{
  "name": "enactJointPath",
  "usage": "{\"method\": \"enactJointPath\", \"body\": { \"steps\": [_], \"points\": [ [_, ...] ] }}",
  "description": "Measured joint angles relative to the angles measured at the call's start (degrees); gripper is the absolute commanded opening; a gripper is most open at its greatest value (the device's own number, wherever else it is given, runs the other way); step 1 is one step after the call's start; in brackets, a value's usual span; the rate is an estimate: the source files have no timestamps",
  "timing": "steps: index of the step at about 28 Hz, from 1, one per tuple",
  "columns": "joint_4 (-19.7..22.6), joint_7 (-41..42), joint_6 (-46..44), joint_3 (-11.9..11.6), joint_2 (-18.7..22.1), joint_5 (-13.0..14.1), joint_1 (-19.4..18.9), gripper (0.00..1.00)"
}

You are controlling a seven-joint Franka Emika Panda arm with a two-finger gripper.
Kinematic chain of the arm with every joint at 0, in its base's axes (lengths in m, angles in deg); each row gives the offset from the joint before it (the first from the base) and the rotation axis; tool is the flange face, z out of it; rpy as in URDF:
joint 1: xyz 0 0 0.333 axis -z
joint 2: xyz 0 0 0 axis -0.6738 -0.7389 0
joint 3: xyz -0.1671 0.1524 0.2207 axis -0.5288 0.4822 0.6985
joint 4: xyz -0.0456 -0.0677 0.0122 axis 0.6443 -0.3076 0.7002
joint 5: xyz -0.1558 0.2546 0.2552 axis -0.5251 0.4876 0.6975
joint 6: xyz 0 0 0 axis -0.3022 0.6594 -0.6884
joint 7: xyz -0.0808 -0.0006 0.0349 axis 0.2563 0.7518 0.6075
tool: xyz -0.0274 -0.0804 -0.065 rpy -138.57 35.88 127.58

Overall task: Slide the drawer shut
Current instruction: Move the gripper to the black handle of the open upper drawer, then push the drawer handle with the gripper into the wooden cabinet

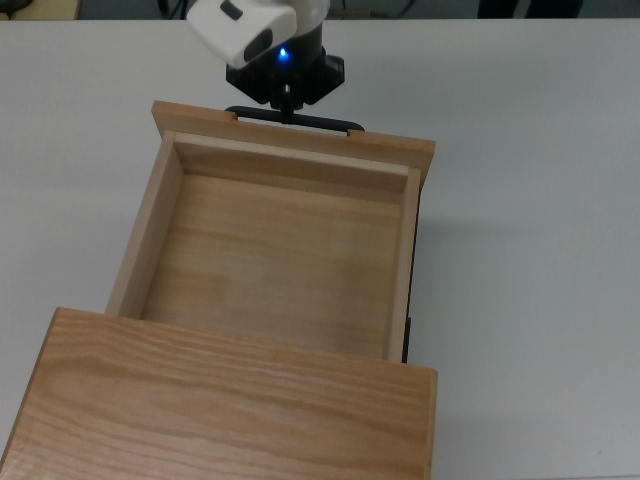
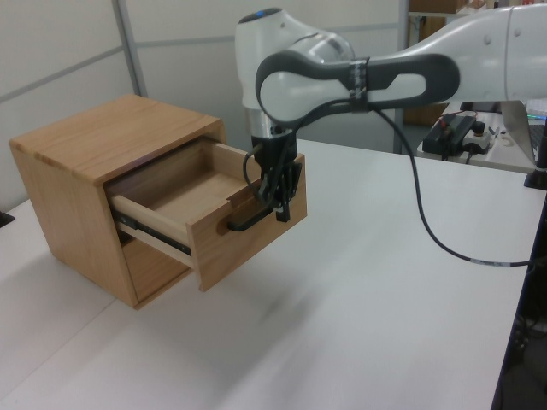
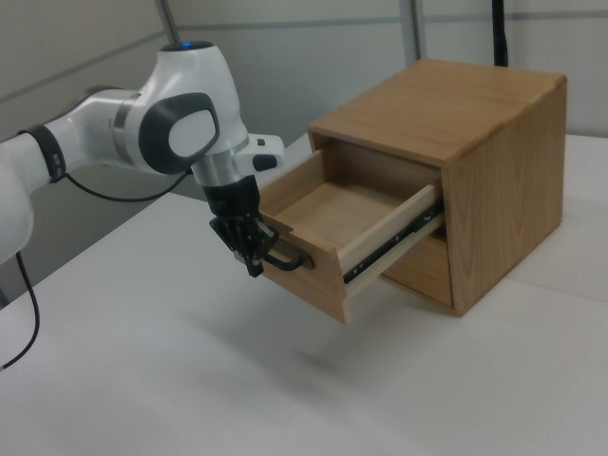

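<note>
Drawer stands pulled well out of the cabinet, empty, its front panel facing the arm; black slide rails show along its side in the right view. Gripper sits directly in front of the panel at the black bar handle, fingers pointing down and drawn close together, nothing visibly clasped between them; whether they touch the bar or merely stand just before it cannot be told. Judgement: this placement suits a push, since narrowed fingers present one firm edge against the panel or bar, near the middle of the drawer's width so the load runs along the rails rather than twisting them. Room: the white table shows bare surface around the drawer front in all three views. The cabinet opening behind the drawer looks unobstructed, and the full exposed length of the tray remains to travel. Risk, as judged: the fingers slipping off over the bar, or an off-centre push binding the slides.
</note>
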Motion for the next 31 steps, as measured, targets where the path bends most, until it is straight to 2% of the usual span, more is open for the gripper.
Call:
{"method": "enactJointPath", "body": {
  "steps": [11, 23, 31],
  "points": [
    [-2.95, -0.59, 4.18, -0.3, -2.99, 0.0, 0.52, 0.0],
    [-4.24, -2.14, 19.01, -0.88, -6.77, -0.06, 0.65, 0.0],
    [-4.33, -3.29, 29.24, -0.98, -9.13, -1.38, 0.82, 0.0]
  ]
}}
